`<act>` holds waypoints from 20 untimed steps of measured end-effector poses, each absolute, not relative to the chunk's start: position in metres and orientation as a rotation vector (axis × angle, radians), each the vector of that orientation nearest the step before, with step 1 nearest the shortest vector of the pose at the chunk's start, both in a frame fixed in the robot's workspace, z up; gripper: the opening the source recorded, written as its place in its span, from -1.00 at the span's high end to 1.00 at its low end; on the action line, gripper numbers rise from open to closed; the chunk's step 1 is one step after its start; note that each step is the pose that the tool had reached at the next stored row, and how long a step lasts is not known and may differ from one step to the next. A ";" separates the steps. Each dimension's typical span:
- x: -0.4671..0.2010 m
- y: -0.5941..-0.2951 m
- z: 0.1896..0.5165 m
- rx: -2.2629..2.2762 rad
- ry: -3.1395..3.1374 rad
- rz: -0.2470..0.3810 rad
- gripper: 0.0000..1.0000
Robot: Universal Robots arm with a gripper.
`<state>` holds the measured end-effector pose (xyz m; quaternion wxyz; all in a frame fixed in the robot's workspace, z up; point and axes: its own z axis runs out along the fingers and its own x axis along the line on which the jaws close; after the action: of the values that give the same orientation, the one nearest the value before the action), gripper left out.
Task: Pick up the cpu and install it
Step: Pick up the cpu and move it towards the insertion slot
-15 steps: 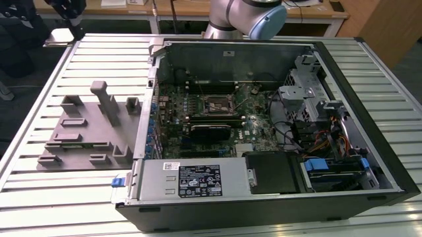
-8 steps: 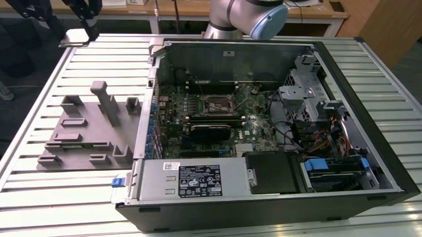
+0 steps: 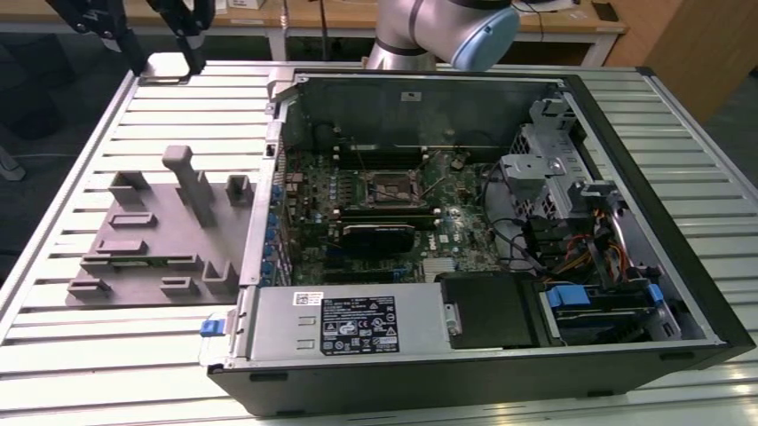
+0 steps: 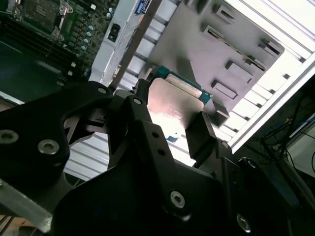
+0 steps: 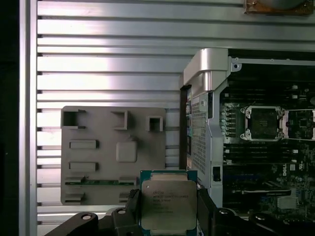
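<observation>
In both wrist views my gripper (image 5: 169,212) (image 4: 173,132) is shut on the cpu (image 5: 168,199) (image 4: 173,101), a flat square chip with a silver top and a green rim. One black finger (image 5: 133,200) presses each side of it. I hold the chip in the air above the slatted table, over the edge of the grey fixture plate (image 5: 113,147) and beside the open computer case (image 5: 206,73). The motherboard's cpu socket (image 5: 264,123) (image 3: 391,188) (image 4: 42,12) lies inside the case with its metal bracket swung open, some way off from the chip.
The grey fixture plate (image 3: 154,231) with upright posts sits at the exterior view's left. The case (image 3: 663,266) holds the power supply (image 3: 350,324), drive bays and cables. The arm (image 3: 445,31) rises behind the case. My black gripper (image 3: 130,35) is at the far corner.
</observation>
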<state>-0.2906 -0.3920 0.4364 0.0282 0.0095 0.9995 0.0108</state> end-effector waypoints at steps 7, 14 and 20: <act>-0.270 -0.392 0.436 0.029 3.090 0.033 -0.09; -0.250 -0.392 0.436 0.029 3.095 0.033 -0.09; -0.229 -0.391 0.435 0.030 3.100 0.033 -0.09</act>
<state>-0.2290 -0.3914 0.4353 0.0204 0.0095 0.9997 0.0107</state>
